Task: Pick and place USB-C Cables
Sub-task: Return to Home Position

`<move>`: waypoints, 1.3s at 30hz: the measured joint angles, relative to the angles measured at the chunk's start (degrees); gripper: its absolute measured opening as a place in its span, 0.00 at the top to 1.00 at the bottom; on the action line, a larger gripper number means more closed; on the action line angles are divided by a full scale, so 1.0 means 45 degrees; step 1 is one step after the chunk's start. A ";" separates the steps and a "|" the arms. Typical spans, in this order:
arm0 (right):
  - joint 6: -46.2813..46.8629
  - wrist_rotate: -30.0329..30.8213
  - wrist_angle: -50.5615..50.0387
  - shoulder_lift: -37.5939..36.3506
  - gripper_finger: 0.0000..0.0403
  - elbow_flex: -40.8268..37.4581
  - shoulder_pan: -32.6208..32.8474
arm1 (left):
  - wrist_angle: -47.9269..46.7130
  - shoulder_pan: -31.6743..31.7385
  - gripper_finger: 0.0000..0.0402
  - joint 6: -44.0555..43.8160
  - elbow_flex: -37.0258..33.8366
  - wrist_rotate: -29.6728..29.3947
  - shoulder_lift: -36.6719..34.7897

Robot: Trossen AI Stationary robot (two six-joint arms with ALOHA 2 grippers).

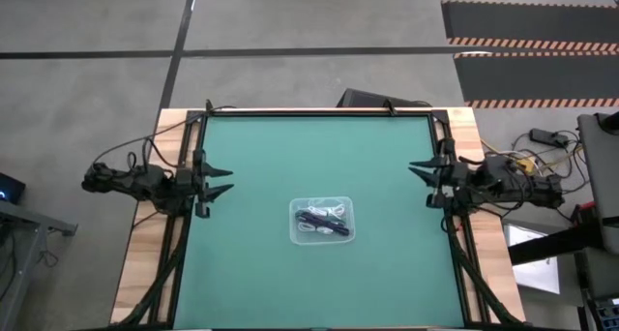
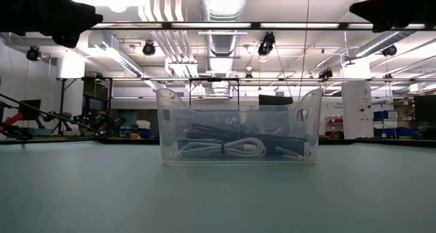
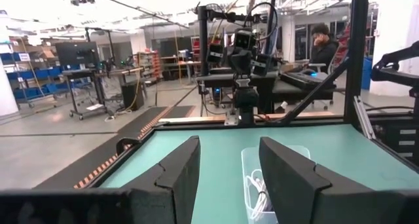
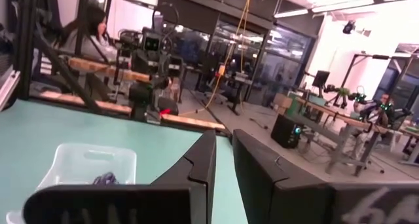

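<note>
While left hand (image 1: 229, 180) and right hand (image 1: 418, 181) hang spread, cables (image 1: 324, 218) overlap in the bin (image 1: 294, 236); count unclear

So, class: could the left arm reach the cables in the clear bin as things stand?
Probably yes: the bin is open-topped, bare mat lies between, and the jaws of the left arm stand open.

The high view looks straight down from well above on the whole tabletop (image 1: 387, 273), with both arms at its side edges. The low view sits at tabletop level, close to the clear bin (image 2: 235, 107), and faces the room behind. Each wrist view looks forward past its own tool, the left tool (image 3: 229, 142) and the right tool (image 4: 224, 135), across the tabletop. All 4 views share the bin.
</note>
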 joint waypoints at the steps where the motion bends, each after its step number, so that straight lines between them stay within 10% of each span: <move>1: 0.0001 -0.0004 0.0100 0.0156 0.89 -0.0008 0.0000 | 0.0002 0.0000 0.64 -0.0001 -0.0016 0.0000 0.0003; 13: 0.0122 -0.0282 0.1458 -0.0075 0.89 -0.1397 0.0000 | 0.1095 0.0000 0.65 -0.0050 -0.0782 -0.0136 0.0005; 27: 0.0528 -0.0248 0.4150 -0.0117 0.89 -0.3226 0.0000 | 0.1934 0.0000 0.98 -0.0090 -0.1775 -0.0133 -0.0005; 39: 0.0903 -0.0238 0.4100 -0.0091 0.89 -0.3231 0.0000 | 0.2464 0.0000 1.00 0.0004 -0.2346 -0.0274 0.0126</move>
